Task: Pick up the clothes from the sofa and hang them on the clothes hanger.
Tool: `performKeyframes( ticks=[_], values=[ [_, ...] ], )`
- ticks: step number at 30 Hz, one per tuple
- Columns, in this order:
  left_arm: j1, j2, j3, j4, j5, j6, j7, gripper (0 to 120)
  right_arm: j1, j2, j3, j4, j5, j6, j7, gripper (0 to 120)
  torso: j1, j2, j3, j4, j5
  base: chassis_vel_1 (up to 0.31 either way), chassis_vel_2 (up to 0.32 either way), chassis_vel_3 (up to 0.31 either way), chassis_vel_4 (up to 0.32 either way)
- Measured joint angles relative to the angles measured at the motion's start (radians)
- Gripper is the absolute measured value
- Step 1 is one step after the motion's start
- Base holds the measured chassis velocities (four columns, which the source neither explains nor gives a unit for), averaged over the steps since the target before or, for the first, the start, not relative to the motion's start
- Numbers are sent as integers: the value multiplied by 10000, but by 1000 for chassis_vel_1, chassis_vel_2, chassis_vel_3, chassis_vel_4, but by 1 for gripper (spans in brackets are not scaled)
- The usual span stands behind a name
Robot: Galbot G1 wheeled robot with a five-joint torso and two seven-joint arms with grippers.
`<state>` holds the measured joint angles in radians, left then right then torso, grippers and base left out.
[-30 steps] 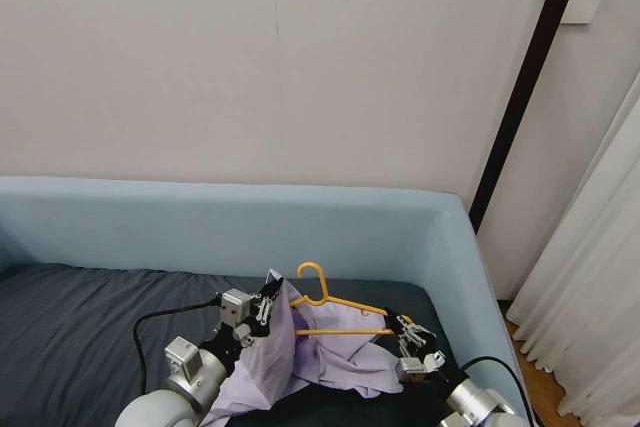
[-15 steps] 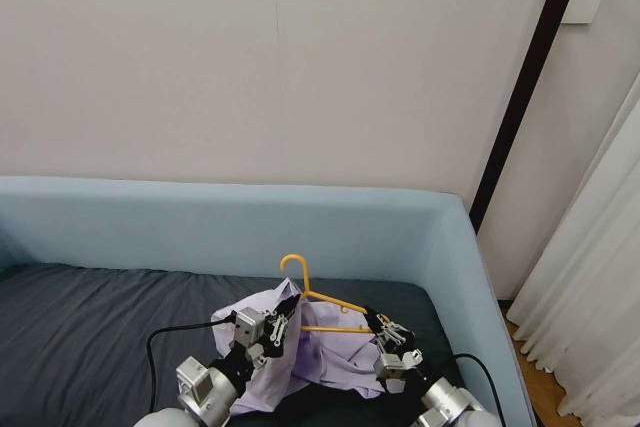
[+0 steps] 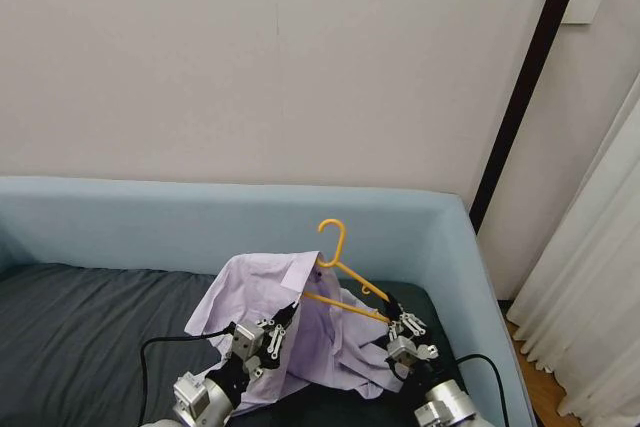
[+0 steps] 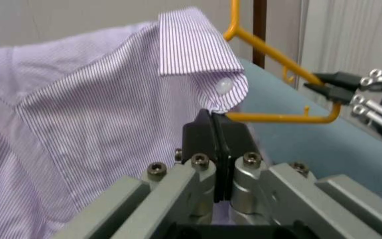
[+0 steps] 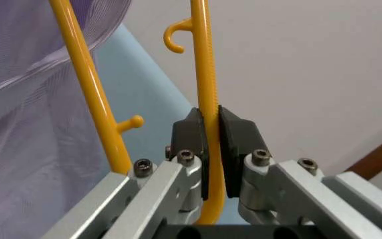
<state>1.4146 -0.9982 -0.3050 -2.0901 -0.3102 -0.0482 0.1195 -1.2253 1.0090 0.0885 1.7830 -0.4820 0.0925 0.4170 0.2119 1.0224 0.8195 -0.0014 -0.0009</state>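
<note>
One big pale wall [image 3: 250, 67] stands behind everything in the head view. Below it is a light blue sofa [image 3: 150, 222]. Its dark grey seat [image 3: 80, 317] lies from 9 o'clock down to 6 o'clock. The sofa's side rises at about 4 o'clock, just beside the right arm. White curtains [image 3: 590, 297] hang at 3 to 4 o'clock, past the sofa. A dark pole [image 3: 520, 97] leans up toward 1 o'clock.

The purple striped shirt [image 3: 250, 297] is near 6 o'clock, held up between the two arms, with most of it off the seat. It hangs over one side of the yellow hanger [image 3: 345, 265] and hides that side. The other side of the hanger is bare and slopes down toward 5 o'clock. The hook points up in front of the sofa back.

The left gripper [image 3: 287, 312] is at about 7 o'clock, close under the shirt. Its jaws are squeezed together on the shirt's front edge. The right gripper [image 3: 390, 315] is at about 5 o'clock. Its jaws are pinched tight on the bare yellow bar of the hanger.

A thin black cable [image 3: 175, 338] loops over the seat by the left arm. The shirt's collar [image 4: 194, 45] folds over just above the left jaws. A small white button [image 4: 225, 85] sits right beside them.
</note>
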Motion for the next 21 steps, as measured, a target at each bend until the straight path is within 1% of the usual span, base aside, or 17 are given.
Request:
performKeyframes(
  ticks=[5,8,14,21],
  values=[
    [63,-12,-71,31,332,-82,-62,0,-127,-77,108,428,404,-229,68,5,0,-1,1,0,0,0,0,0,0],
    [149,-32,-94,79,651,-195,-28,0,-194,-182,163,800,802,-563,82,5,0,0,0,0,0,0,0,0,0],
    [249,-62,-115,189,988,-365,49,0,-317,-334,225,1197,1066,-1028,28,5,0,0,0,0,1,0,0,0,0],
    [247,-49,-145,416,1278,-524,99,0,-420,-407,203,1417,1075,-1199,-276,5,0,0,0,0,1,0,0,0,0]
  ],
)
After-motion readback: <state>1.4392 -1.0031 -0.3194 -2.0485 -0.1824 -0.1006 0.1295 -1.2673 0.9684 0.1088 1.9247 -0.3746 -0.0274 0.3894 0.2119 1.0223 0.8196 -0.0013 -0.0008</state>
